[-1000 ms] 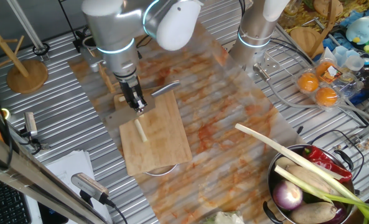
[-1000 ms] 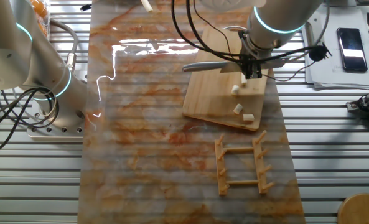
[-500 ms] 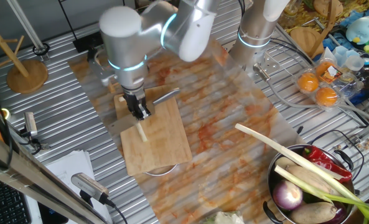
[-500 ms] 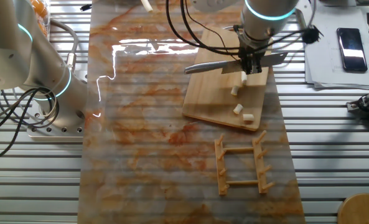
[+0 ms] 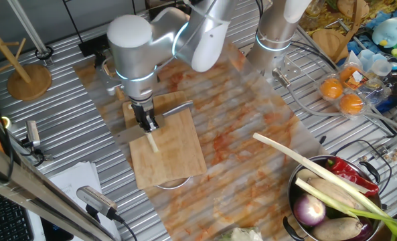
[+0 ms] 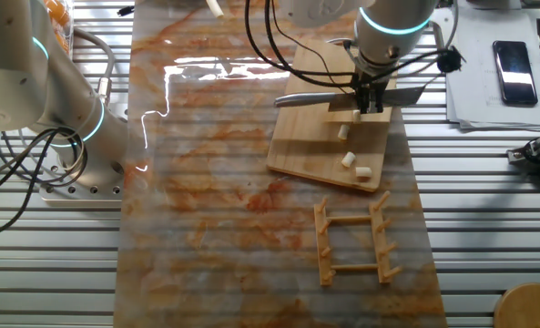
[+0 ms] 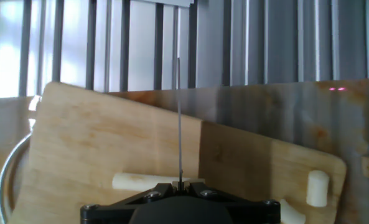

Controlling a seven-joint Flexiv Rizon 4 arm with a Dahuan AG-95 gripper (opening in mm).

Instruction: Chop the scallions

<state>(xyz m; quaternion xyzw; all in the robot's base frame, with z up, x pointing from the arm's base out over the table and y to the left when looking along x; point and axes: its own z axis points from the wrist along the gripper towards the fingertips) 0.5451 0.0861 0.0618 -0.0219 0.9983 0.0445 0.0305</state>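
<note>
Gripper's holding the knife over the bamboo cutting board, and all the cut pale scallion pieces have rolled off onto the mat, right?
Not quite: the other fixed view shows the cut scallion pieces still lying on the bamboo cutting board. The gripper does hold the knife over it.

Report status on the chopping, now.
Pincer shut on the knife, blade over the cutting board. Scallion stalk under the blade, three cut chunks on the board. Nothing in the way.

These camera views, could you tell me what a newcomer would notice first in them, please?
The gripper holds a knife over the wooden cutting board mid-table, above the pale scallions, with cut chunks lying nearby. A metal bowl of vegetables, with a purple onion, sits at the table's corner.
</note>
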